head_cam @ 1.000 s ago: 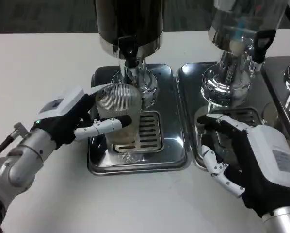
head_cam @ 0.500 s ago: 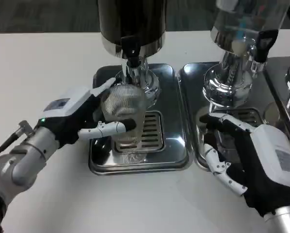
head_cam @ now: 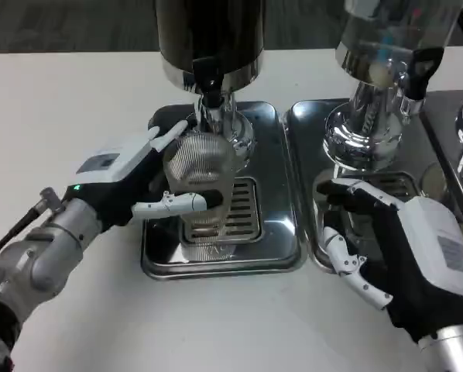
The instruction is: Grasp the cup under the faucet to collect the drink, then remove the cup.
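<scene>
— Under the dark dispenser's faucet (head_cam: 209, 84) we see the ribbed clear cup (head_cam: 200, 184), tipped over the left drip tray (head_cam: 270, 232).
— Our left hand (head_cam: 131, 186) grips it: one finger lies across its front, another reaches behind near the rim.
— And our right hand (head_cam: 394, 252)?
— Fingers spread, holding nothing, hovering over the right tray (head_cam: 305, 124).

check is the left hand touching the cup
Touching. In the head view the left hand wraps its fingers across the front of the cup.
</scene>
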